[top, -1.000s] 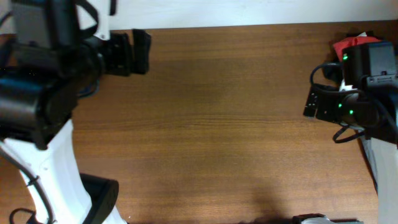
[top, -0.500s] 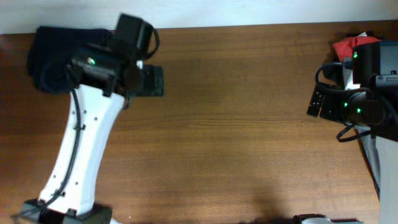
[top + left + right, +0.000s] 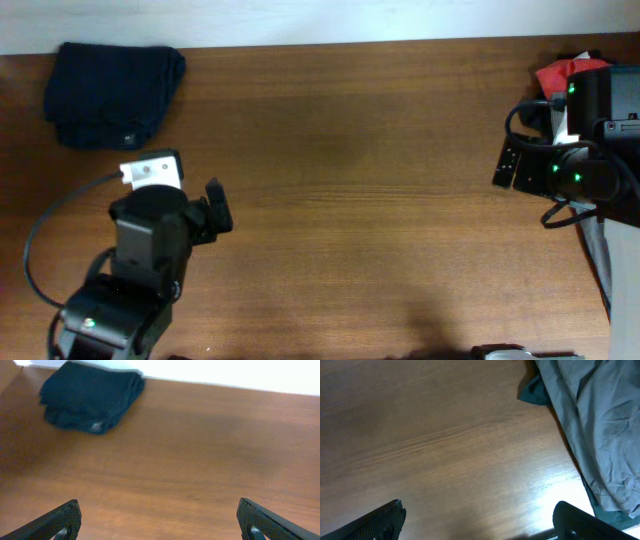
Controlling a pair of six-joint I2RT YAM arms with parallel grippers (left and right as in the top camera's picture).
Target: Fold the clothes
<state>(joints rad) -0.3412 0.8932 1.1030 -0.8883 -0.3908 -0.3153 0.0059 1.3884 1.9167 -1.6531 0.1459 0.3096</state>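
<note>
I count three pieces of clothes. One navy garment [image 3: 112, 92] lies folded in a compact bundle at the back corner of the table [image 3: 380, 200], close to its back edge. A small white label [image 3: 95, 426] shows on the bundle's front edge. One red garment [image 3: 562, 72] sits at the opposite end of the table from the navy garment, partly hidden by the right arm. One grey garment [image 3: 592, 425] lies wrinkled along the table's edge on that same far side. A dark corner under it may be a fourth piece; I cannot tell.

There are two grippers. The left gripper [image 3: 215, 210] hovers just in front of the navy garment, jaws spread wide, holding nothing. The right gripper [image 3: 513, 165] is well apart from the navy garment, near the red one, and also wide apart and empty. Between the navy garment and the right gripper is only bare wood.
</note>
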